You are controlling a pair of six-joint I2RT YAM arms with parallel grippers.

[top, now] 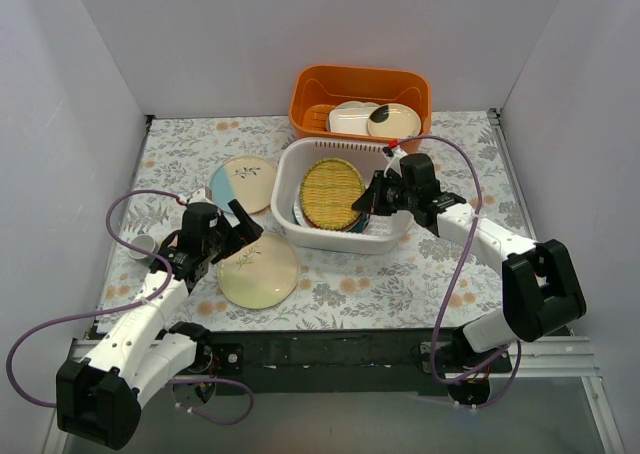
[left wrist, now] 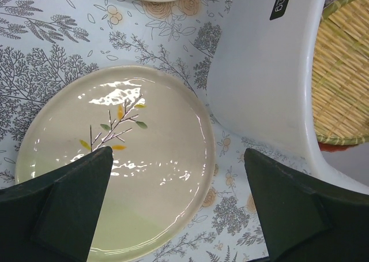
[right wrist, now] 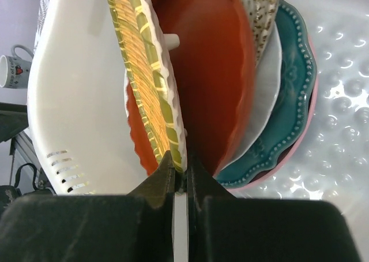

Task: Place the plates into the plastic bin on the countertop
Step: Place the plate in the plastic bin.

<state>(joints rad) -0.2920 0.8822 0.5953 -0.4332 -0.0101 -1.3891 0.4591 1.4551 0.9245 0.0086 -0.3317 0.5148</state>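
My right gripper [top: 373,202] [right wrist: 181,168] is shut on the rim of the yellow woven-look plate [top: 332,193] [right wrist: 149,83], holding it tilted inside the white plastic bin [top: 297,163] [right wrist: 75,123]. Under it in the bin lie a red plate [right wrist: 213,71], a teal plate [right wrist: 288,100] and a pink plate edge [right wrist: 307,115]. My left gripper [top: 240,236] [left wrist: 176,207] is open, just above the back edge of the cream plate with a leaf sprig [top: 258,271] [left wrist: 121,158] on the countertop [top: 400,274]. A cream-and-light-blue plate [top: 243,183] lies behind it.
An orange basket [top: 312,89] at the back holds white dishes and a cream plate with a dark blotch [top: 392,120]. A small white cup [top: 143,246] stands at the left. The bin wall [left wrist: 259,89] is close to the right of my left gripper.
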